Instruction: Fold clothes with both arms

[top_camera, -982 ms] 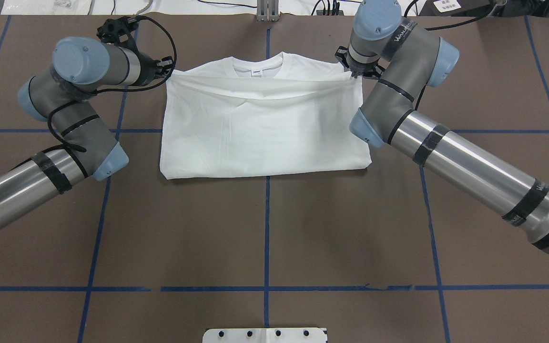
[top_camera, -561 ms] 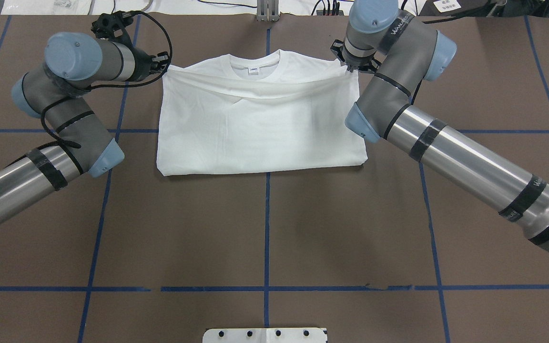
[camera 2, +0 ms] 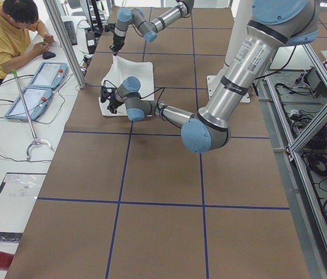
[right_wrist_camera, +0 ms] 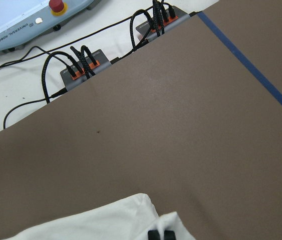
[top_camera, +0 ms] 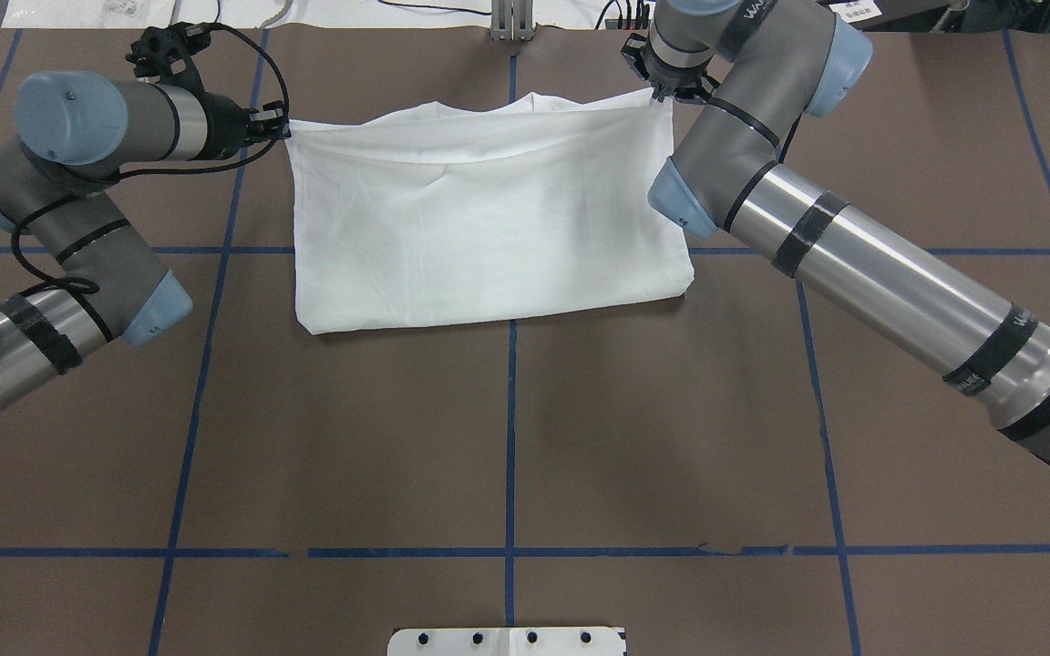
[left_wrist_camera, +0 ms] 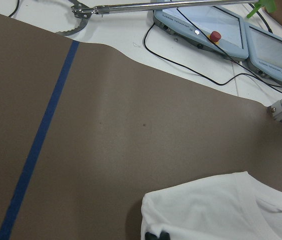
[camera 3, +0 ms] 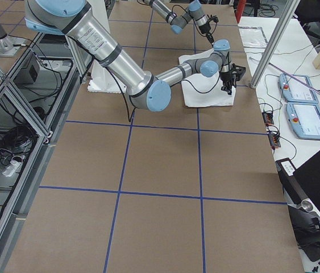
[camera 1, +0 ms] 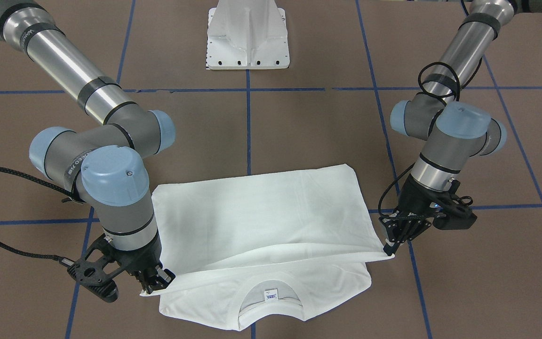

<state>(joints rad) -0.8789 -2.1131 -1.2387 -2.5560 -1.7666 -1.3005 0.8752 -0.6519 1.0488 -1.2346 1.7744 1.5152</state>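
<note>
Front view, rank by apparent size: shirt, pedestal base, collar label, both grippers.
1. Shirt
2. Pedestal base, though the top edge of the view crops it
3. Right gripper and left gripper: they look about alike, so not ranked
4. Collar label

We see two arms. The left arm [top_camera: 87, 241] and the right arm [top_camera: 871, 264] are shiny silver tubes with grey bends, round light-blue caps and black bands. The right arm has small white letters. Black cables loop along both. The left gripper [camera 1: 390, 248] and the right gripper [camera 1: 155, 284] are black.
</note>
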